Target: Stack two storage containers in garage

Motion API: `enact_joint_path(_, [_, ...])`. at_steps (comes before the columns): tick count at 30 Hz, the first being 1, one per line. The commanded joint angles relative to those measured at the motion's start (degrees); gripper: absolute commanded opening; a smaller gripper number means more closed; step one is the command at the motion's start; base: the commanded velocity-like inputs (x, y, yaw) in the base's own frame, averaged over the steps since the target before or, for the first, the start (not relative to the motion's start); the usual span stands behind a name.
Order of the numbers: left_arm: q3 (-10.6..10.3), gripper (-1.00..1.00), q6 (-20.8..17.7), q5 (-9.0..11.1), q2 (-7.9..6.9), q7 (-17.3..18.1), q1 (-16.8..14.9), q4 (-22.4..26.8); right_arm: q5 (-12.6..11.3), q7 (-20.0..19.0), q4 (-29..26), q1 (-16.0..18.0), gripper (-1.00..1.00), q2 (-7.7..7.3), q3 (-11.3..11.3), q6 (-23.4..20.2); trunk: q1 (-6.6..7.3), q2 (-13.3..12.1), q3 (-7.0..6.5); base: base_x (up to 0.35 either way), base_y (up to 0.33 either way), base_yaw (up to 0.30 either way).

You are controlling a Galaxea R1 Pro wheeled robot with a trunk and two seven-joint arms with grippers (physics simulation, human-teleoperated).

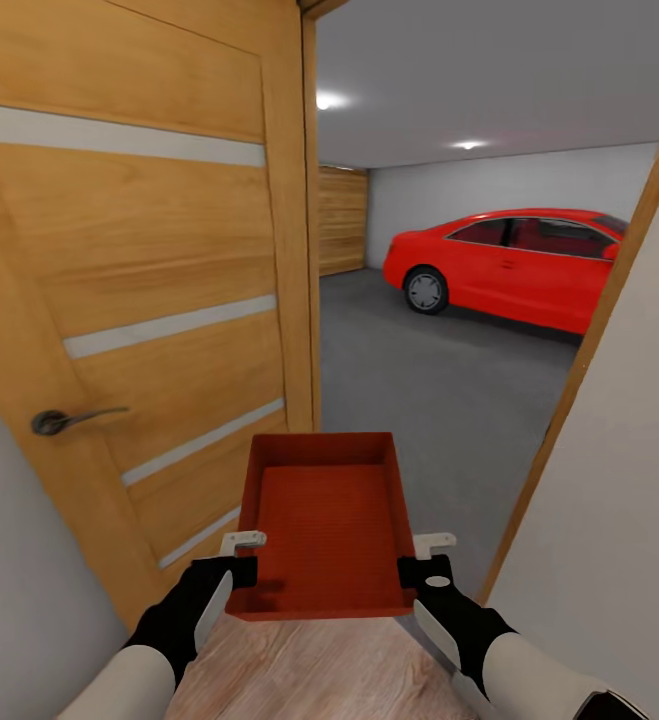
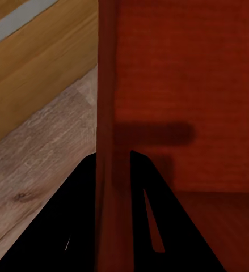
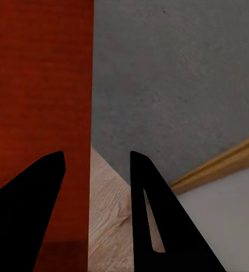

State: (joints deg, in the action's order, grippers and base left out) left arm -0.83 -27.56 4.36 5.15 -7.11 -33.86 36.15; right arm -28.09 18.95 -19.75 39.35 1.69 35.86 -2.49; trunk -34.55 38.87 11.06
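- The robot is standing at an open doorway: light wood-plank flooring [image 1: 309, 670] is lying under the arms, and beyond the threshold the garage's dark grey concrete floor [image 1: 419, 380] is stretching toward a red car [image 1: 514, 262] and white walls.
- An orange-brown wooden door [image 1: 139, 300] is swung open on the left, so the way through is clear.
- One red-orange storage container [image 1: 324, 520] is being carried in front of the trunk, level and off the ground, its open top facing up and its long axis pointing into the garage.
- The left hand [image 1: 237, 560] is gripping the container's left wall; in the left wrist view its fingers [image 2: 150, 215] are sitting on either side of the wall, closed on it.
- The right hand [image 1: 424, 562] is at the right wall, one finger inside and one outside in the right wrist view; whether it is truly pinching I cannot tell, as a gap is showing beside the wall.
- Holding both side walls is probably keeping the bin from tipping while the base is rolling.
- Judging by this, the carry is partway done; setting the bin down on the concrete is not yet done.
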Motion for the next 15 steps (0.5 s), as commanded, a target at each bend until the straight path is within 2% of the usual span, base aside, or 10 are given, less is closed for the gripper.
enact_joint_path(1, [0.6,-1.00,0.5,-1.8,0.04,-1.9,-0.1,0.3,-0.8,0.5,-0.1,0.0,-1.00,1.04,0.2,-0.3,-0.02,0.1,0.10,0.012,0.011,-0.179])
enact_joint_path(15, [0.8,-1.00,0.5,-1.8,0.04,-1.9,-0.1,0.4,-0.9,0.5,-0.1,0.0,-1.00,1.04,0.2,-0.3,-0.02,0.1,0.10,0.001,0.001,-0.235])
